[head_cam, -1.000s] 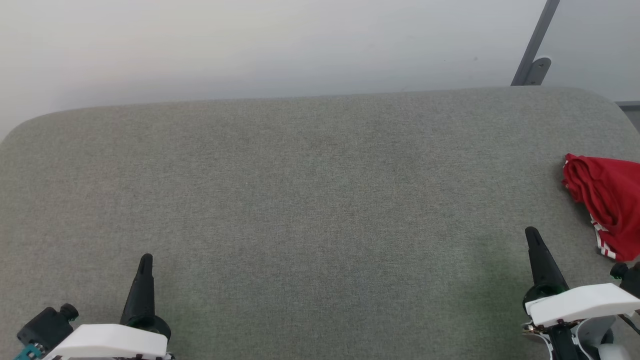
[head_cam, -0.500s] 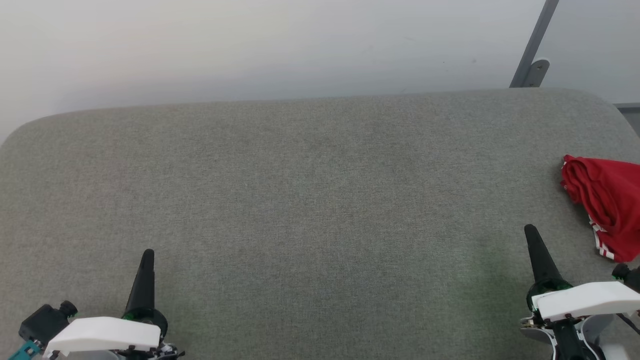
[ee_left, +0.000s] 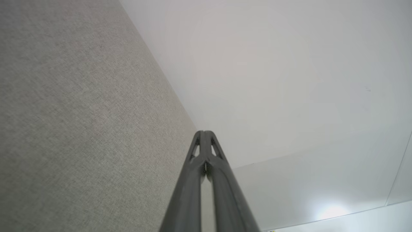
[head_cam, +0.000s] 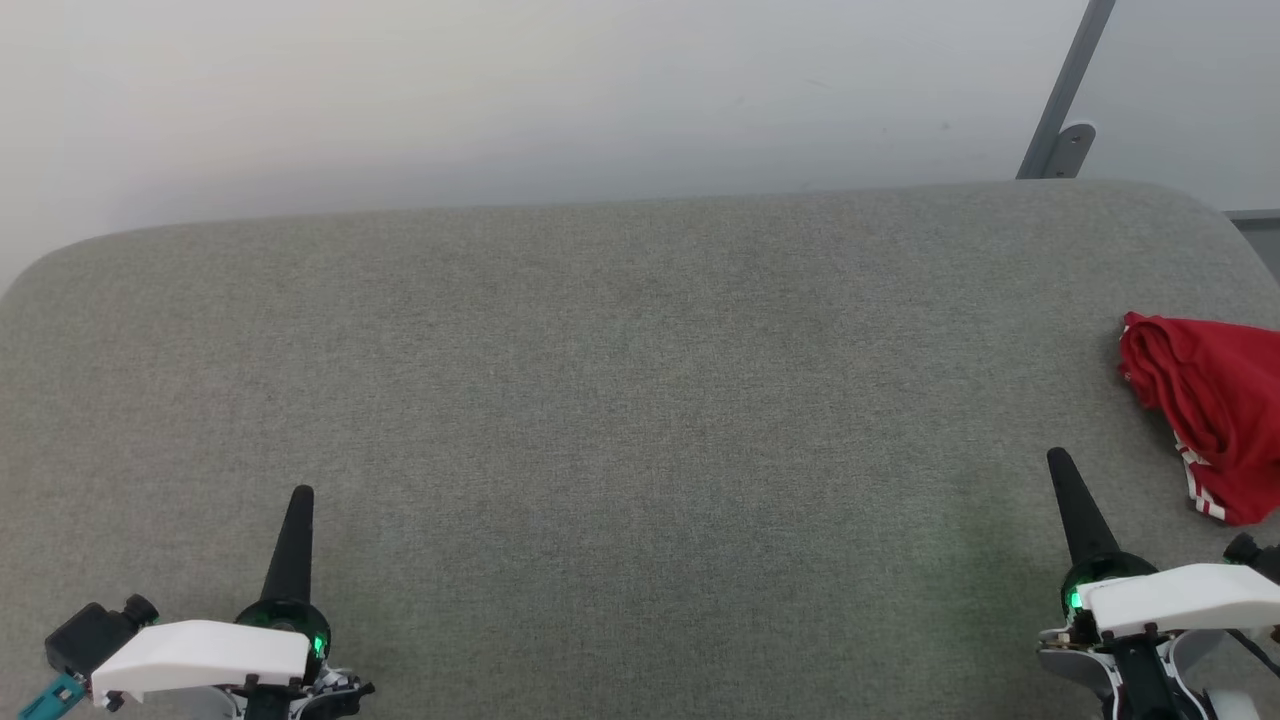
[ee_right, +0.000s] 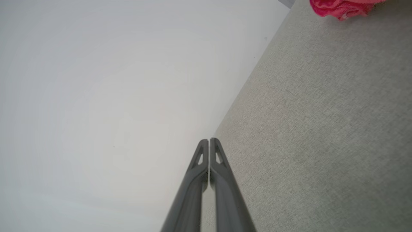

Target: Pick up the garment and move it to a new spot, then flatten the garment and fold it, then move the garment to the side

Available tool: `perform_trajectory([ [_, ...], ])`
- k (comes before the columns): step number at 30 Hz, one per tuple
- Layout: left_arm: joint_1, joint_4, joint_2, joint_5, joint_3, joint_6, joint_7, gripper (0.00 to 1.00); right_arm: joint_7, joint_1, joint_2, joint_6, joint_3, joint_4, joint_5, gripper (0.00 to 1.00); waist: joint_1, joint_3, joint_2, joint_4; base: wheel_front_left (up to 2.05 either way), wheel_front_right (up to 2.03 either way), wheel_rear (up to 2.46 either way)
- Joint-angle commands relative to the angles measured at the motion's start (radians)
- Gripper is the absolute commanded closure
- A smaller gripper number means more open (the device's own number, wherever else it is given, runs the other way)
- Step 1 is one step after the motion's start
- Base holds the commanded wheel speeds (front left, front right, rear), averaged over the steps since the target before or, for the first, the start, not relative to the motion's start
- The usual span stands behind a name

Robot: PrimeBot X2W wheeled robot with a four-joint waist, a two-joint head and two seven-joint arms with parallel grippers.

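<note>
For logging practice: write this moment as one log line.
folded red fabric garment: far right, untouched | left gripper: shut | right gripper: shut

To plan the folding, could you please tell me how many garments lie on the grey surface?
1. The red garment lies folded at the grey surface's right edge, cut off by the frame; more could lie beyond it.
</note>
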Motion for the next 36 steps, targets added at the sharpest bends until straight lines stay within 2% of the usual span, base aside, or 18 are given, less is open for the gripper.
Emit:
perform_trajectory([
  [1,-0.018,-0.003,0.004,-0.026,0.006,0.001,0.006,1.00,0.006,-0.019,0.001,0.000,-0.001,-0.006,0.020,1.00,0.0000,0.000,-0.0001,0.000,0.00,0.00,0.00],
  [36,-0.064,0.034,-0.026,-0.274,0.032,0.002,0.085,1.00,0.058,-0.032,0.024,0.000,-0.018,0.012,0.280,1.00,0.0000,-0.015,-0.0001,-0.004,0.00,0.00,0.00],
])
